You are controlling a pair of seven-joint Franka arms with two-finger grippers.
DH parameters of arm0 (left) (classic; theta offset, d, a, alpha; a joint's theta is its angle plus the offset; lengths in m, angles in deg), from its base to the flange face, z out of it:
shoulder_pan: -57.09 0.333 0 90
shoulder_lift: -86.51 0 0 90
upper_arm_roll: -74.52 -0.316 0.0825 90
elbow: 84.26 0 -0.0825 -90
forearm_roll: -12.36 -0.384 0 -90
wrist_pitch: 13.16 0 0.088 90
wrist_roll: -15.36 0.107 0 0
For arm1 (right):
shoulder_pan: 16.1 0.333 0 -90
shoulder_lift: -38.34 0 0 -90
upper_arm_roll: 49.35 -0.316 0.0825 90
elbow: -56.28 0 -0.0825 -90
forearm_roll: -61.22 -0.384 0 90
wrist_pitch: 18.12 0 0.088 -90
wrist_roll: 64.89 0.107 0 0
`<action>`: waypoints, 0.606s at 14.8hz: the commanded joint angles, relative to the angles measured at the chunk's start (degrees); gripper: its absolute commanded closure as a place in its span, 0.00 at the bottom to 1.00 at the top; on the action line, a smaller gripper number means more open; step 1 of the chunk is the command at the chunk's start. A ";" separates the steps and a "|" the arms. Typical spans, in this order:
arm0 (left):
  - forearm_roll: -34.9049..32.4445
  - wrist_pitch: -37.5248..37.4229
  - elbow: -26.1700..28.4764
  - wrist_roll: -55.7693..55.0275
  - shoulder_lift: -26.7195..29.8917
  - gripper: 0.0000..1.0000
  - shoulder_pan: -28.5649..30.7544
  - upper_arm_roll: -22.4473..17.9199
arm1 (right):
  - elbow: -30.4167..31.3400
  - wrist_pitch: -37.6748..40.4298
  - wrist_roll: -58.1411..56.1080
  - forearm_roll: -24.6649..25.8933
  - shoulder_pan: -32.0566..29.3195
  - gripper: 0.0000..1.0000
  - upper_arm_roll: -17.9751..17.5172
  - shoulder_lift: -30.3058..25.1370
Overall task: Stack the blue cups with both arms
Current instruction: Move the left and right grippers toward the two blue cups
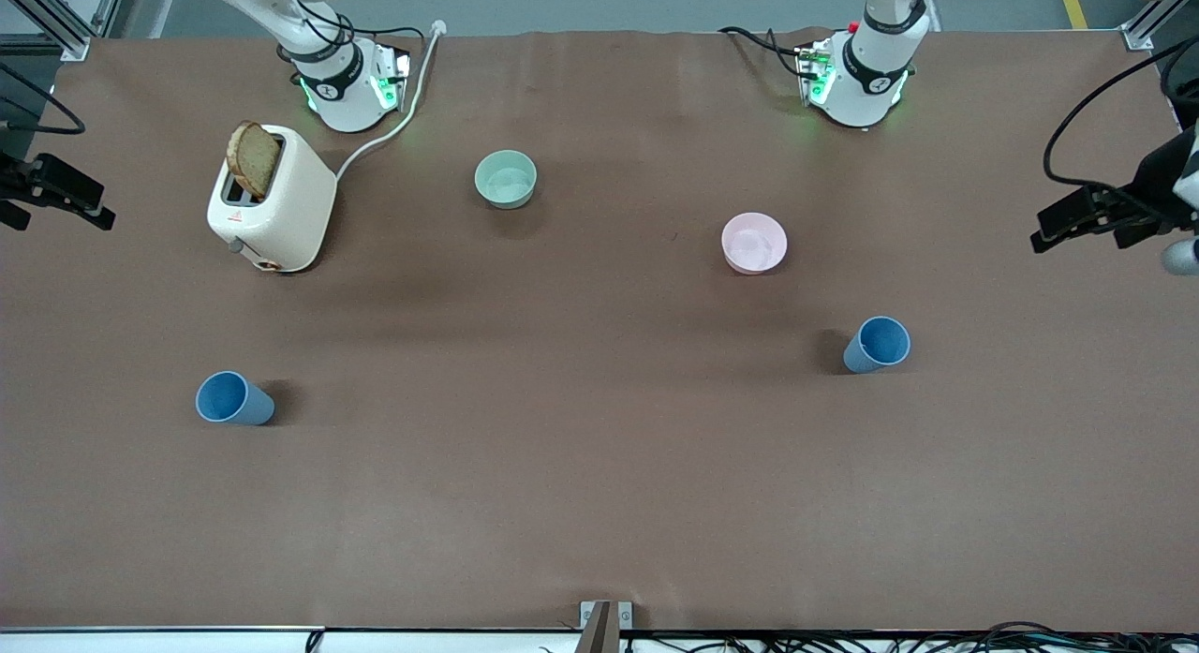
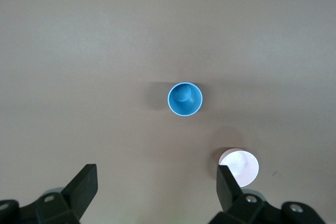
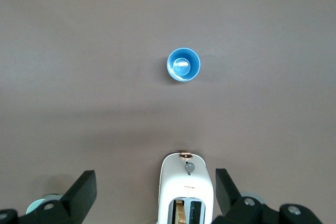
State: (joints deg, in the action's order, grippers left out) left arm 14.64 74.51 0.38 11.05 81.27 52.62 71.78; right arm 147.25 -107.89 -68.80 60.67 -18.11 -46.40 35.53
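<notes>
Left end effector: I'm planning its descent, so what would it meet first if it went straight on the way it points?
The left end effector, fingers open, points down at bare table. It would likely meet that first; the blue cup and pink bowl lie off its line, though depth is unclear.

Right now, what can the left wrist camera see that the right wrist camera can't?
Only the left wrist view shows the pink bowl, partly hidden by one finger of the open left hand, plus the blue cup at the left arm's end of the table.

Only the right wrist view shows the white toaster holding a slice of bread, the other blue cup, and the open right hand.

Both show one upright blue cup standing alone on the brown table, untouched.
</notes>
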 commanded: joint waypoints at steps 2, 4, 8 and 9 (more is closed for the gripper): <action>-0.26 0.91 -0.71 0.71 -3.81 0.00 0.86 0.10 | -0.88 -0.32 -0.66 0.28 -0.54 0.00 -0.31 0.44; 0.00 2.15 -1.24 0.71 -4.96 0.00 0.95 0.01 | -0.88 -0.93 -0.66 0.37 -0.54 0.00 -0.31 0.44; -0.61 4.17 -1.24 0.71 -7.33 0.00 0.95 -0.08 | -0.36 -3.29 -1.89 0.37 -3.52 0.00 -0.23 4.46; -0.61 4.17 -1.24 0.71 -8.38 0.00 0.95 -0.08 | -0.18 -4.61 -1.89 0.37 -4.14 0.00 -0.23 5.96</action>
State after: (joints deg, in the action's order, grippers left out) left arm 14.64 78.29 0.15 11.05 74.86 53.43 71.68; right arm 147.47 -110.34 -69.47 60.67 -20.20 -46.27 37.78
